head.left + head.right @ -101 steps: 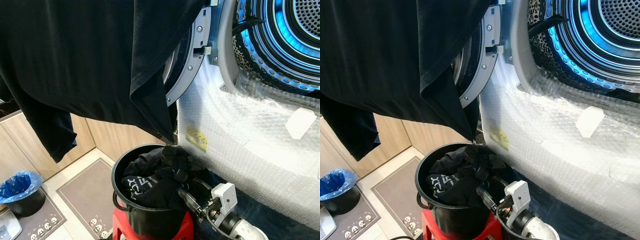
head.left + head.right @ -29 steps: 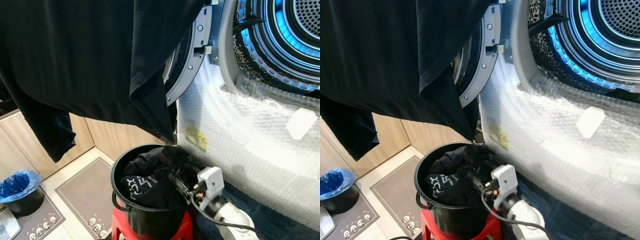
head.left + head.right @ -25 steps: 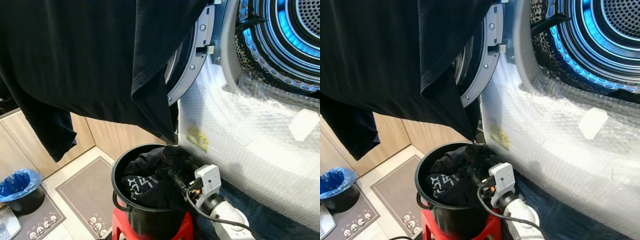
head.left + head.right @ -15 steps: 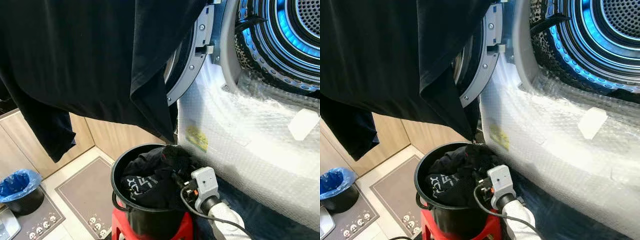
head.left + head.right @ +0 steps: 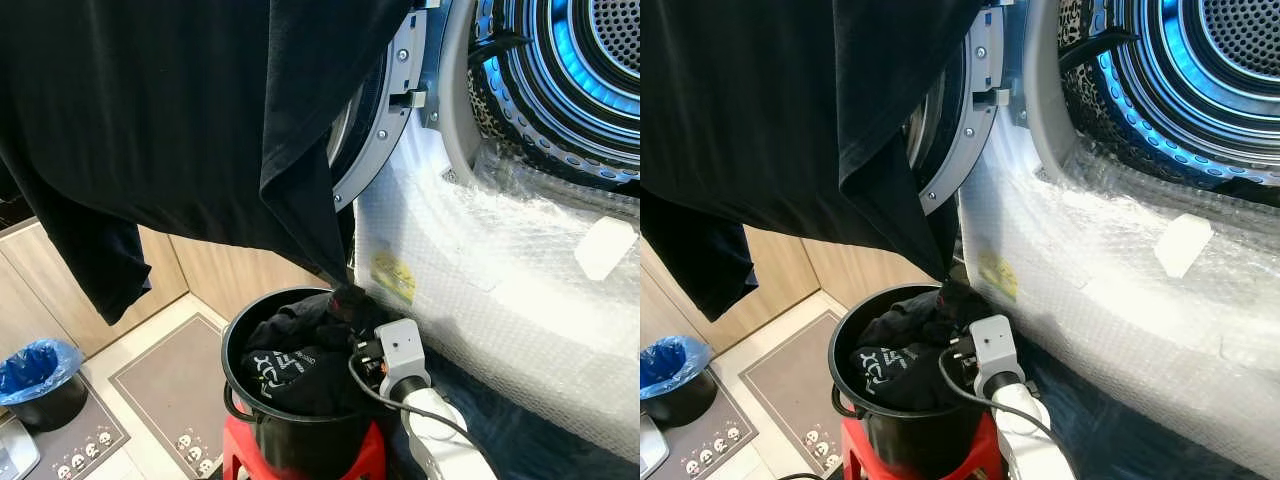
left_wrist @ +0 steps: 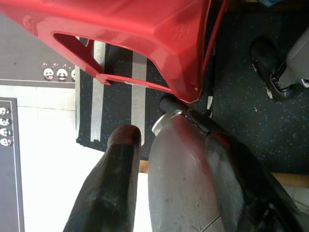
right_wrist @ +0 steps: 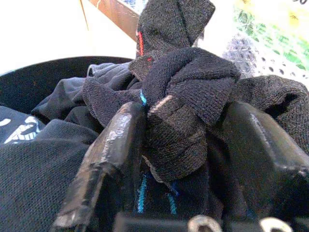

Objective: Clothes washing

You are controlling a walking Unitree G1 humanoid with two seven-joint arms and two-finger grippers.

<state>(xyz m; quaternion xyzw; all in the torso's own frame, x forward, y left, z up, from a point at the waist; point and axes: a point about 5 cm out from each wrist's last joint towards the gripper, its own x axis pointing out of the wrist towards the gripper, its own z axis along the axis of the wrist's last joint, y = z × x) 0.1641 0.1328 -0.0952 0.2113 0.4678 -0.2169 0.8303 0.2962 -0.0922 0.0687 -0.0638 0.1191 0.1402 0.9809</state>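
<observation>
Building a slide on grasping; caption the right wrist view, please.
Right gripper open around a dark knitted garment above the black bucket of clothes.

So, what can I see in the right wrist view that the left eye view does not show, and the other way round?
Right wrist view alone: the knit weave, red and blue threads of the dark bundle lying between the right hand's open fingers. Left eye view alone: the open washer drum, the hanging black shirt, the red stool, the blue-lined bin. Both: the black bucket of dark clothes.
</observation>
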